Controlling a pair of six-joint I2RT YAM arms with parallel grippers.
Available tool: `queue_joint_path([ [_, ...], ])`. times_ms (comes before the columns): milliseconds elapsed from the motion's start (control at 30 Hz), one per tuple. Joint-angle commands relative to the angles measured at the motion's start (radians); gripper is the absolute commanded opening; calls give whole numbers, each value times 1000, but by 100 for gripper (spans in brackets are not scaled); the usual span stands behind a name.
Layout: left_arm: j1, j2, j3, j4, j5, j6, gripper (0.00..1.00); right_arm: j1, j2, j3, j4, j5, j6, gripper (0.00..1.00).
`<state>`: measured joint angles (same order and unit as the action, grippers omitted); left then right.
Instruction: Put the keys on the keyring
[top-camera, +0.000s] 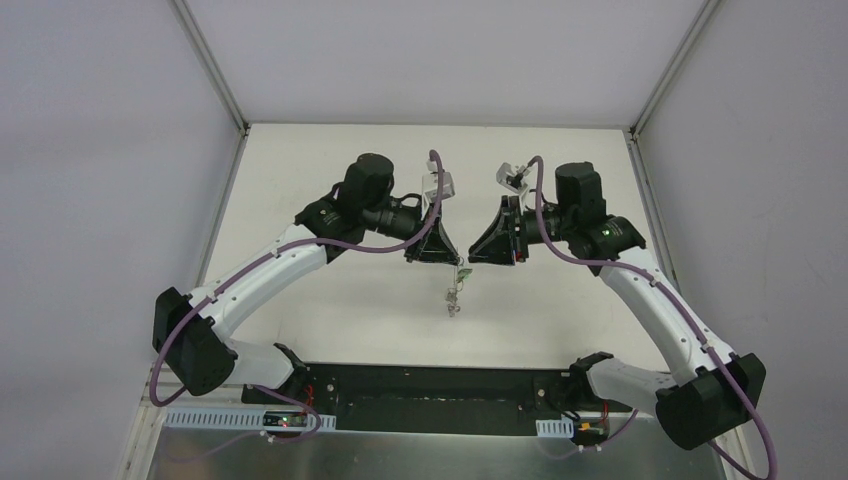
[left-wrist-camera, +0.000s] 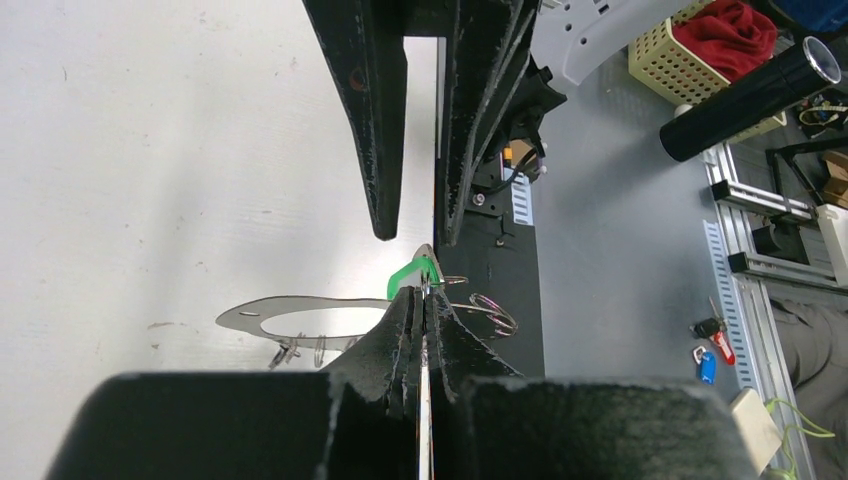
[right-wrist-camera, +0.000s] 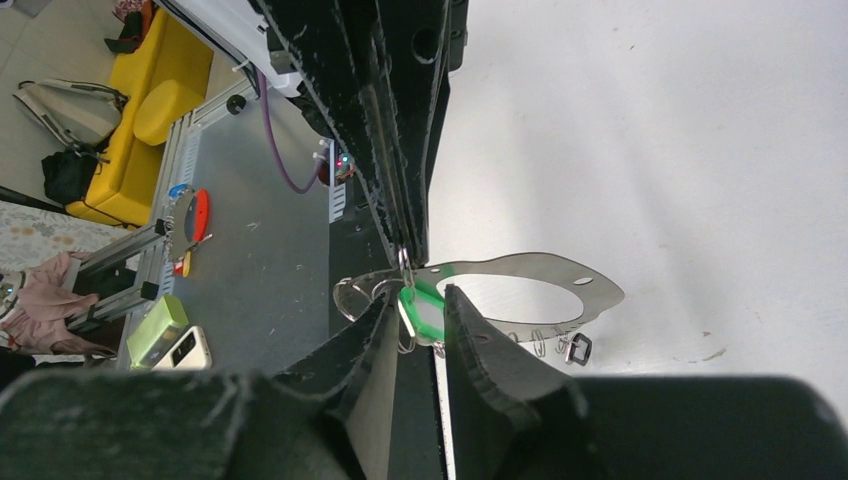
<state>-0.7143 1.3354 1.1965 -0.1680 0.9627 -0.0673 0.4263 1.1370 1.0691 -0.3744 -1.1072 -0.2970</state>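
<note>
The keyring (right-wrist-camera: 560, 272) is a flat silver loop with a small black tag (right-wrist-camera: 578, 347) and tiny rings; it also shows in the left wrist view (left-wrist-camera: 262, 315) and hangs between the arms in the top view (top-camera: 455, 297). My left gripper (left-wrist-camera: 423, 297) is shut on the keyring's edge and holds it above the table; it also shows in the top view (top-camera: 452, 260). The key's green head (right-wrist-camera: 420, 310) hangs at the ring, also seen in the left wrist view (left-wrist-camera: 413, 274). My right gripper (right-wrist-camera: 420, 300) is open, its fingertips either side of the green head; in the top view (top-camera: 474, 257) it faces the left gripper.
The white table (top-camera: 340, 310) lies below the raised grippers. A black strip (top-camera: 430, 385) runs along the near edge between the arm bases. Grey enclosure walls stand left, right and behind. Clutter off the table shows in both wrist views.
</note>
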Motion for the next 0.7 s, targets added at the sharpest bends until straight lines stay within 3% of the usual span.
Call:
queue_joint_path([
  [0, -5, -43, 12, 73, 28, -43, 0, -14, -41, -24, 57, -75, 27, 28],
  [200, 0, -39, 10, 130, 28, -109, 0, -14, -40, -46, 55, -97, 14, 40],
  [367, 6, -31, 7, 164, 31, -147, 0, -13, -34, -63, 70, -104, 14, 41],
  [667, 19, -25, -8, 236, 34, -211, 0, -12, -16, -70, 121, -133, 64, 6],
])
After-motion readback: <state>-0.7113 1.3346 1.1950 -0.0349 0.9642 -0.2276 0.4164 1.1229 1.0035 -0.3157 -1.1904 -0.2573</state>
